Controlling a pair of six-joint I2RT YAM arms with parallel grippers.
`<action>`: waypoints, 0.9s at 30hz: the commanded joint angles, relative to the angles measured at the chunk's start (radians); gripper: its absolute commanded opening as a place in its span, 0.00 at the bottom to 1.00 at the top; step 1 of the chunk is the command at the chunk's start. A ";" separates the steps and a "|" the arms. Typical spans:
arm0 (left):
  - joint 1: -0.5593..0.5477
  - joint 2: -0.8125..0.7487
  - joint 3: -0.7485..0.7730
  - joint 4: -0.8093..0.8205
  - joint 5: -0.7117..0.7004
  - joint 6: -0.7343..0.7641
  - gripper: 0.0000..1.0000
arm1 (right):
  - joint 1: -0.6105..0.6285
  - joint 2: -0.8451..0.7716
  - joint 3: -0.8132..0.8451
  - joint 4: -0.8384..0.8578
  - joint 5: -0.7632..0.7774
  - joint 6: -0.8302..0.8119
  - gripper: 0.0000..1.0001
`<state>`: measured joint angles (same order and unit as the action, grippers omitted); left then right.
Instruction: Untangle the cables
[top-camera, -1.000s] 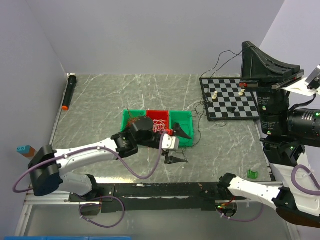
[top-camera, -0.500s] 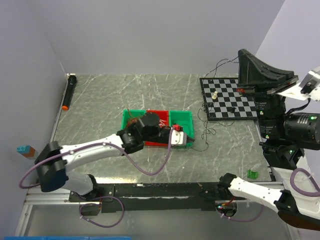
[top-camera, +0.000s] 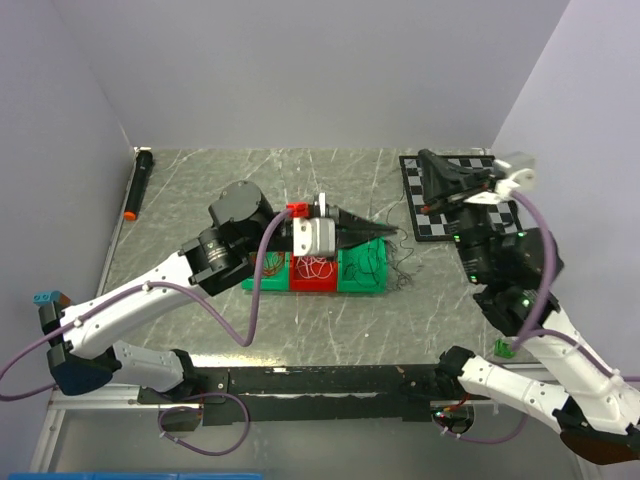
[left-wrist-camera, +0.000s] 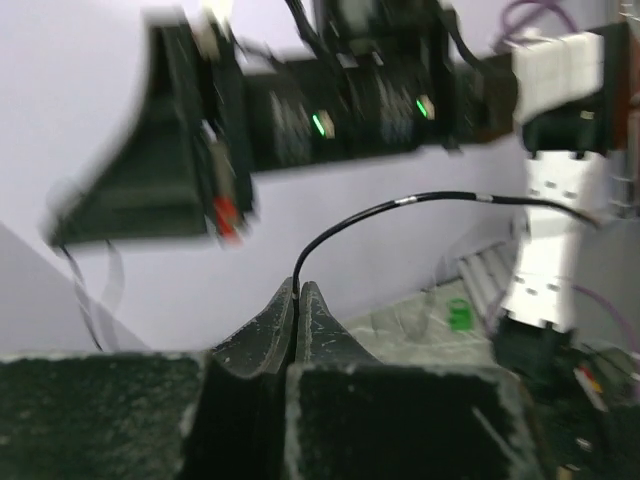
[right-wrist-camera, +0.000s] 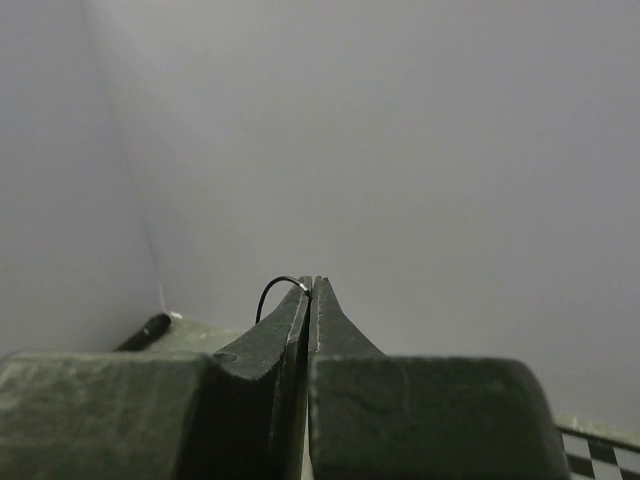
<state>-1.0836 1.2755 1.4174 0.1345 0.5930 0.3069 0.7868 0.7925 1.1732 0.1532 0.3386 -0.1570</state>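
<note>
The cables lie sorted in a three-part tray (top-camera: 352, 288): red-brown ones (top-camera: 268, 262) in the left green bin, white ones (top-camera: 316, 268) in the red middle bin, black ones (top-camera: 366, 262) in the right green bin. More black cable (top-camera: 405, 272) trails onto the table beside it. My left gripper (top-camera: 391, 232) hangs above the tray, pointing right, shut on a thin black cable (left-wrist-camera: 400, 203) that arcs up from its tips (left-wrist-camera: 297, 287). Over the chessboard my right gripper (top-camera: 424, 160) points left, shut on a black cable end (right-wrist-camera: 275, 288) with a silver tip.
A chessboard (top-camera: 436, 228) with a few pieces sits at the back right, partly under the right arm. By the left wall lies a black marker (top-camera: 138, 185) with an orange end. A small green piece (top-camera: 505, 347) rests near the right arm's base.
The left gripper has shut on a black cable and risen from the tray's front, now above it and pointing right. The right arm has swung left over the chessboard, still shut.
</note>
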 joint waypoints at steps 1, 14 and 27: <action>0.002 0.068 0.118 0.048 -0.116 0.073 0.01 | -0.015 0.026 -0.023 0.037 0.030 0.027 0.00; 0.103 0.160 -0.076 0.207 -0.234 0.162 0.01 | -0.135 0.106 -0.115 0.111 -0.012 0.148 0.00; 0.179 0.286 -0.179 0.340 -0.269 0.192 0.01 | -0.277 0.229 -0.257 0.152 -0.138 0.378 0.00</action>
<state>-0.9176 1.5665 1.2598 0.3737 0.3302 0.4747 0.5224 1.0111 0.9569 0.2447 0.2394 0.1406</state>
